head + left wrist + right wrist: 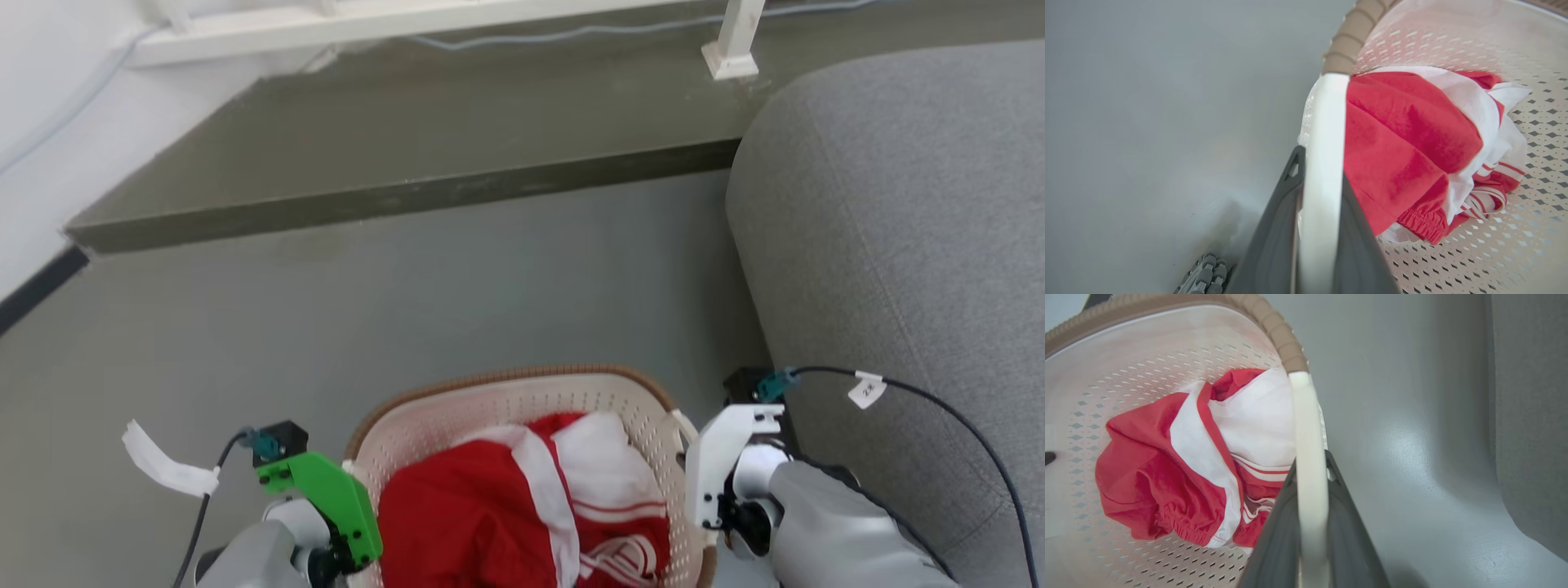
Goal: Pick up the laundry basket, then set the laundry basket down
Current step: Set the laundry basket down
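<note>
The laundry basket (506,382), cream-white and perforated with a brown woven-look rim, sits at the bottom middle of the head view between my two arms. A red-and-white garment (522,506) lies crumpled inside it. My left gripper (1321,163) is shut on the basket's white loop handle (1325,122) on its left side. Its green wrist mount (326,494) shows beside the rim. My right gripper (1310,465) is shut on the opposite white handle (1306,416), under the white wrist mount (722,465). The basket's underside is hidden, so contact with the floor cannot be told.
A grey sofa (898,245) stands close on the right, next to my right arm. A dark raised step (408,196) crosses the floor (408,310) ahead, with a white post (735,41) and rail on it. A white wall runs along the left.
</note>
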Tool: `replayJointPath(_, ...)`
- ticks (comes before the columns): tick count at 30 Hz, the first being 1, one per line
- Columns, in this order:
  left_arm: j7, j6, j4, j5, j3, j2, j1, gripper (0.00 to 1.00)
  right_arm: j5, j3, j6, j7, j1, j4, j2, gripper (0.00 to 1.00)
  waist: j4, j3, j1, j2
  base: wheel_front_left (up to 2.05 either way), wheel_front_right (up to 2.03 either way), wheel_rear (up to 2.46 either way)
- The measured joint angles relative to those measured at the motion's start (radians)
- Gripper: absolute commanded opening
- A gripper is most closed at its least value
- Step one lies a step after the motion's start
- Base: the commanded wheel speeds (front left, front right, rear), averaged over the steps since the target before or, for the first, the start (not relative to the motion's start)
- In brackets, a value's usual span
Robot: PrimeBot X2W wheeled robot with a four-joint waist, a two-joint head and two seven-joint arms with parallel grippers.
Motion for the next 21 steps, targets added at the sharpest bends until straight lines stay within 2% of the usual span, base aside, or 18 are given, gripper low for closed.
replayJointPath(21, -0.122, -0.002, -0.063, 0.011, -0.002, 0.029, -0.152, 0.00, -0.019, -0.010, -0.044, -0.102, -0.178, -0.025, -0.001, 0.00, -0.005, 0.248, 0.0001, 0.0000, 0.00, 0.00, 0.00)
